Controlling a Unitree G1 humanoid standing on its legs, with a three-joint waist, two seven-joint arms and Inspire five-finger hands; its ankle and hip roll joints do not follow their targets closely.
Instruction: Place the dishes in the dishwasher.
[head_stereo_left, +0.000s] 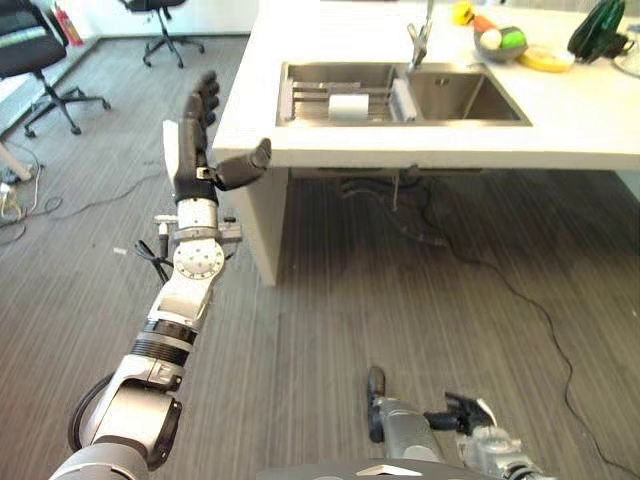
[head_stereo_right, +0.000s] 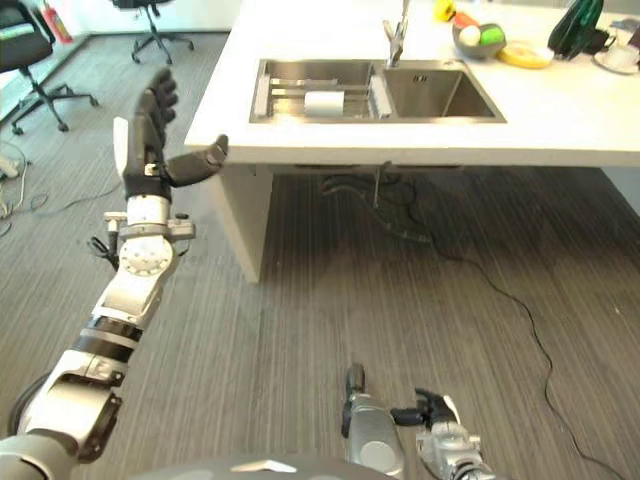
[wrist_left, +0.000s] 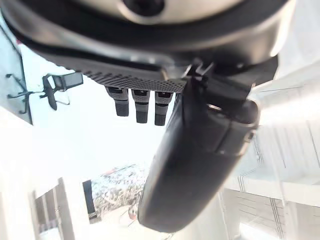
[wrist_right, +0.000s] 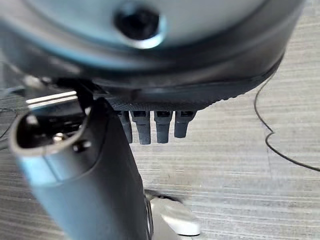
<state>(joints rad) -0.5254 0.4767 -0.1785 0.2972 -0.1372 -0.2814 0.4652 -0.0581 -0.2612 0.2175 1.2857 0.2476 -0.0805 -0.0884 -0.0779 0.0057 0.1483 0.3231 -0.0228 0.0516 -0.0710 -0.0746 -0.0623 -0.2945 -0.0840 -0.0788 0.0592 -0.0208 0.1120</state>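
Left eye view shows the left hand (head_stereo_left: 196, 130) held up in the left part of the frame, next to the corner of the white counter (head_stereo_left: 420, 135). Its fingers are straight and its thumb sticks out toward the counter edge. It holds nothing.

The right hand (head_stereo_left: 375, 395) hangs low at the bottom middle of the frame, over the grey striped floor (head_stereo_left: 330, 300). In the right wrist view its fingers (wrist_right: 155, 125) point out straight, with nothing in them.

A metal sink (head_stereo_left: 400, 95) sits in the counter at the top middle of the frame. A white cup (head_stereo_left: 348, 106) lies on a rack in the left half of the sink. A tap (head_stereo_left: 418, 40) stands behind it.

At the upper right, on the counter, sit a bowl (head_stereo_left: 500, 42) with round fruit, a yellow plate (head_stereo_left: 547, 58) and a dark green thing (head_stereo_left: 598, 30).

Black office chairs (head_stereo_left: 35, 60) stand at the upper left.
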